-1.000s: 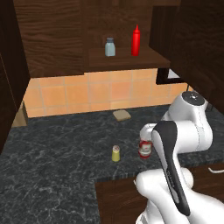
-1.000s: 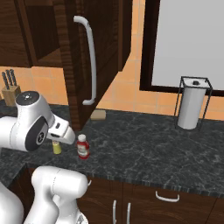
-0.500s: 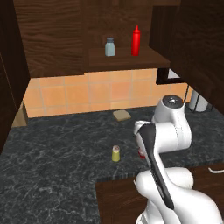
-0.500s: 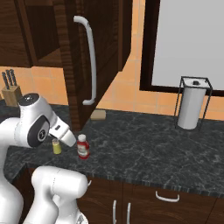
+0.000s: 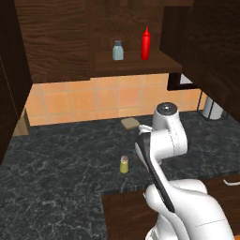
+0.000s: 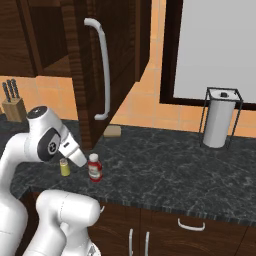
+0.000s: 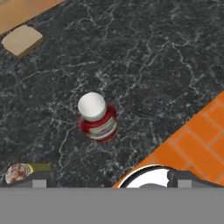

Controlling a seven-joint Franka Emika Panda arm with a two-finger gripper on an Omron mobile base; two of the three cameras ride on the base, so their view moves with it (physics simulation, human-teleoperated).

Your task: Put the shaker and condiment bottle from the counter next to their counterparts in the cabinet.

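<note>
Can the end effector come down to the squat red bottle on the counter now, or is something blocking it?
Probably yes. The condiment bottle stands upright and alone on the counter, ahead of the end effector. The yellow shaker stands apart to one side, nothing over the white cap.

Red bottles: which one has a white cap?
The condiment bottle on the counter, squat with a white cap and label, beside the yellow shaker. The other red one, the squeeze bottle in the cabinet, is tall, slim and all red.

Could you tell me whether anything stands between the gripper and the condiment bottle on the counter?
Nothing visible does. In the hand view the condiment bottle stands upright on bare counter ahead of the fingertips. The shaker sits off to one side, the tan block farther away.
</note>
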